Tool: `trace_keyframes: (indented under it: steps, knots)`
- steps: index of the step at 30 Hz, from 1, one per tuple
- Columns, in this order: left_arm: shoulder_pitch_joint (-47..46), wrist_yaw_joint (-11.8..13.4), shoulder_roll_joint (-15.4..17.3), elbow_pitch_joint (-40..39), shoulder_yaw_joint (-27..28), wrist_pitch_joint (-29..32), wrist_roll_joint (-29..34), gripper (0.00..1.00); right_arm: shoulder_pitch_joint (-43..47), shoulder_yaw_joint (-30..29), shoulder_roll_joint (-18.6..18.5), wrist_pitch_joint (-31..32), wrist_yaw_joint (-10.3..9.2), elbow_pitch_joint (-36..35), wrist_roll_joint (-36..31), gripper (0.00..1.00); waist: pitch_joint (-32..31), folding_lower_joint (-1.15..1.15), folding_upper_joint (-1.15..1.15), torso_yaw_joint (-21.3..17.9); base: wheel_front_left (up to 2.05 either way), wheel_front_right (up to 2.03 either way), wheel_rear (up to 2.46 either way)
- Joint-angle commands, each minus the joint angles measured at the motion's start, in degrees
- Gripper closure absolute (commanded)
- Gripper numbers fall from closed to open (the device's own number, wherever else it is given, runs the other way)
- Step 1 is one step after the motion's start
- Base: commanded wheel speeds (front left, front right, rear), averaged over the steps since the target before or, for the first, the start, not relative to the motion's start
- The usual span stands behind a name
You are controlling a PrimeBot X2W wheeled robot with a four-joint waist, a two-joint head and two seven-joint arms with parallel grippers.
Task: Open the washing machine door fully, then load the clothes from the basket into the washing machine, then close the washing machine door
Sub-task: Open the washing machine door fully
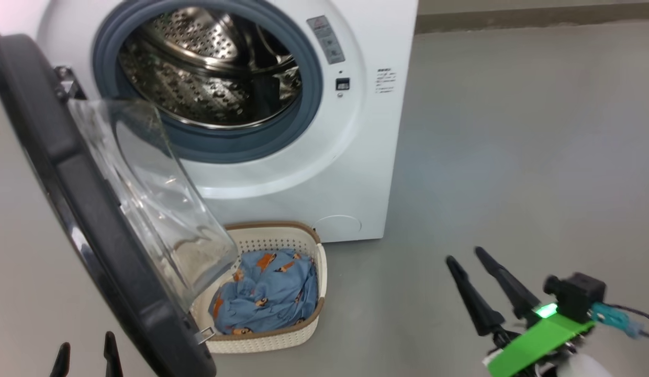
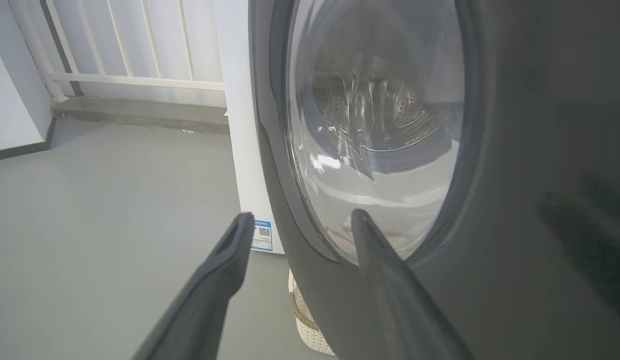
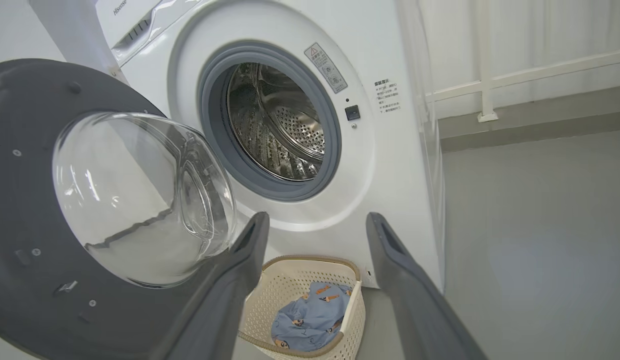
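Locate the washing machine [image 1: 356, 173] upright on the floor [image 1: 513, 157], round mouth facing the robot, with the drum axis running straight back into the cabinet. Confirm an empty steel drum behind the grey ring.

Observe the washing machine door [image 1: 57, 173] hinged at the left of the mouth and swung well out, with its inner face and clear glass bowl turned toward the right. Judge this angle wide enough to clear the mouth, though perhaps short of fully folded back.

Find the basket [image 1: 309, 335] on the floor just in front of the cabinet, below the mouth and partly under the glass bowl. Judge its long axis to run from the cabinet toward the robot. Regard this spot as suited to a short lift up into the drum.

See the clothes [image 1: 272, 293] crumpled inside the basket, with no clear long axis and none yet loaded.

Read the left pincer [image 1: 87, 340] as released and empty, close to the door's outer face; leave contact undecided. Read the right pincer [image 1: 465, 255] as released and empty, low at the right, well apart from the basket, fingers aimed toward machine and basket.
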Motion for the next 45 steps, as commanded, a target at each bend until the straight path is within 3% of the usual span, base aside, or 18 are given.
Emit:
trace_keyframes:
  steps: [1,10,20,45]
  knots:
    - [-0.9,-0.2,0.7,-1.2,2.2,-0.4,0.7,0.00,0.5,-0.8,0.0,-0.7,0.10,-1.8,-2.0,0.00,-1.0,0.00,0.00,-1.1,0.00,0.00,0.00]
    - [0.4,0.1,0.7,-1.1,2.3,-0.4,0.2,0.00,8.7,-14.4,5.2,-0.7,0.10,-3.8,-16.8,0.00,-2.0,0.00,0.00,-2.5,0.00,0.00,0.00]
    - [1.6,0.7,0.7,-1.5,2.8,-0.4,-0.7,0.00,13.0,-21.8,9.1,-0.7,0.10,-2.3,-23.9,0.00,-2.0,0.00,0.00,-4.3,0.00,0.00,0.00]
    - [1.3,0.8,0.7,-1.7,2.2,-0.4,-0.8,0.00,11.4,-21.8,8.5,-0.7,0.10,-1.0,-26.1,0.00,-1.2,0.00,0.00,-1.9,0.00,0.00,0.00]
